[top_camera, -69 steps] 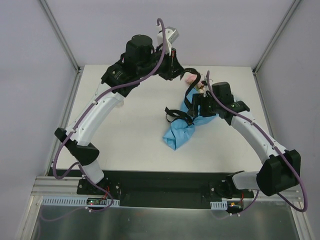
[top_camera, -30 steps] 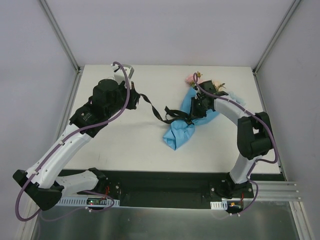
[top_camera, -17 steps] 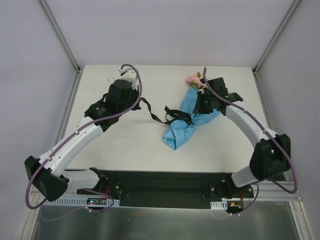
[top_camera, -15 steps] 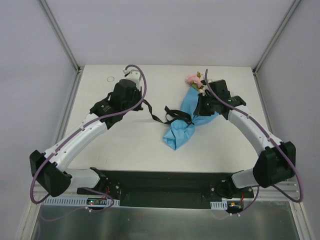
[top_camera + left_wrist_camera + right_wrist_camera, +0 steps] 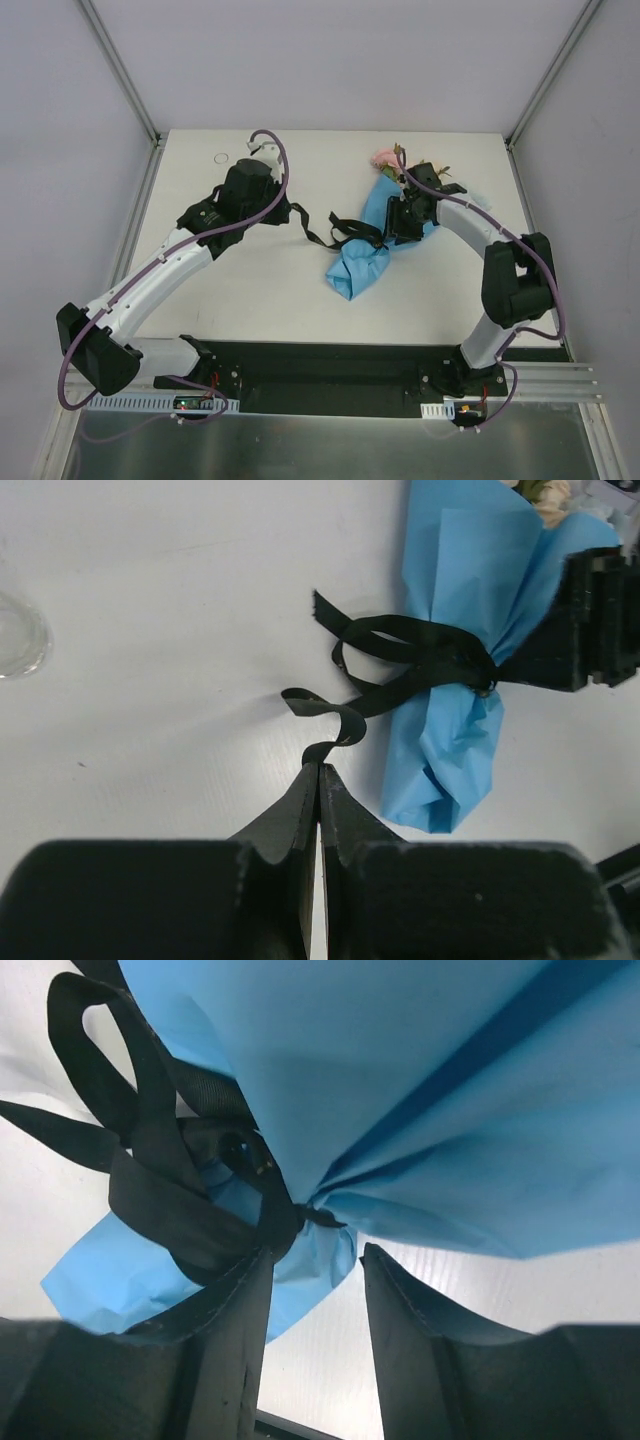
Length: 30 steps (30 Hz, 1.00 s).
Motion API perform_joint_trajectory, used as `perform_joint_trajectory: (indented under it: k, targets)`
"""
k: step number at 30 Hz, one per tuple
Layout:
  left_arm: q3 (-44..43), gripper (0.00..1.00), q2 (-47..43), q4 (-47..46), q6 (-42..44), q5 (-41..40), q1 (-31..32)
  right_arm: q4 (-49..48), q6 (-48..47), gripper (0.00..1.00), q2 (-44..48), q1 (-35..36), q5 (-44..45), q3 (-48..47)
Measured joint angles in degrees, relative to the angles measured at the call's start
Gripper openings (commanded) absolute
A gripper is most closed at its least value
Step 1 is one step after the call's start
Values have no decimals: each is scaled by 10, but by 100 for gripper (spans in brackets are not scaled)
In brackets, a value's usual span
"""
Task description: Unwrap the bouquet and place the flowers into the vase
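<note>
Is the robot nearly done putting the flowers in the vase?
Not nearly. Nothing is finished: the black ribbon is still knotted round the blue paper. In hand: the left gripper pinches a ribbon end, the right gripper sits open by the knot. Left: untie, unwrap, and move the flowers into the empty vase.

Both arms reach forward, the left pincer [image 5: 319, 776] pinched closed, the right pincer [image 5: 314, 1260] with jaws parted.
</note>
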<state>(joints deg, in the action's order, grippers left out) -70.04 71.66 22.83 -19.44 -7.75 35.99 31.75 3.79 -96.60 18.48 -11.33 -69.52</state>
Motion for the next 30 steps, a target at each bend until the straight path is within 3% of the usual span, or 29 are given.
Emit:
perform_joint_trajectory:
  k: [4,12,21,30]
  targets:
    - [0,0,1,-1,-13,44,0,-9,5,41,-32,1,-16,-10]
    - [3,0,5,-16,-40,102,0,-32,19,48,-35,2,-26,-9]
    - [9,0,14,-38,-42,111,0,-70,45,43,-31,9,-46,1]
    - [9,0,23,-42,-42,120,0,-121,67,51,-5,13,-60,43]
